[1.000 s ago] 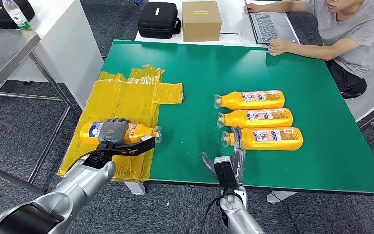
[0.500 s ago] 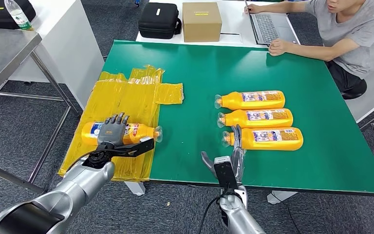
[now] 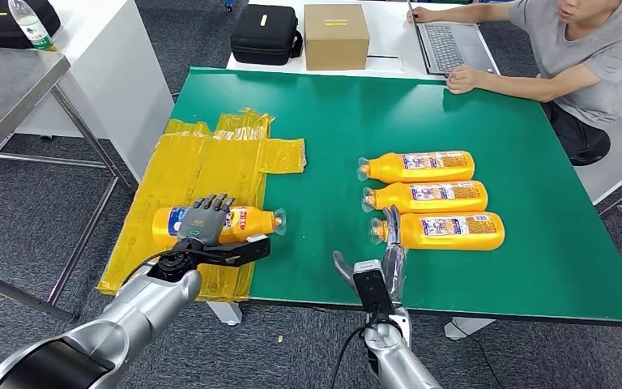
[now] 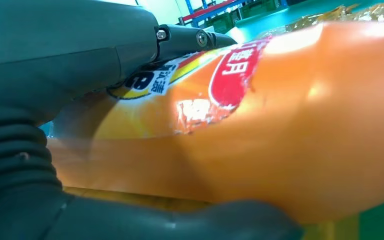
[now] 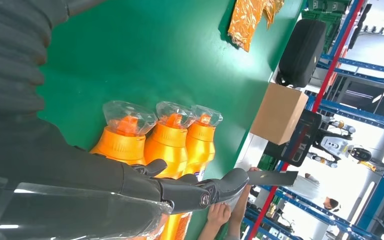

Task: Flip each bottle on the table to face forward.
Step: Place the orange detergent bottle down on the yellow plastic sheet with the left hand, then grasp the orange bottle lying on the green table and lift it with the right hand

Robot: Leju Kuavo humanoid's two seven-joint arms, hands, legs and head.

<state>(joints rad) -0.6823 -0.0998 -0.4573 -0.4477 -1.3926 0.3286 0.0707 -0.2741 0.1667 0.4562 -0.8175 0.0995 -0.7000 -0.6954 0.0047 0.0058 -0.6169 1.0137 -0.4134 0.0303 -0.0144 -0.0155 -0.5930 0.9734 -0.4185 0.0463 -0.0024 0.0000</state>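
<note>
Evidently your left hand (image 3: pixel 204 220) lay open over the fourth bottle (image 3: pixel 215 224) mid-flip, right hand (image 3: pixel 372 263) open and idle; next, rotate it label-forward.

The left hand (image 3: pixel 207 220) covers the middle of the pushed bottle's (image 3: pixel 243 221) label. The person's (image 3: pixel 583 49) head is cut off by the head view's edge. Bottle label print is too small to read.

Green table (image 3: pixel 340 113) carries yellow sheeting (image 3: pixel 210 162) and four orange bottles (image 3: pixel 433 194).
</note>
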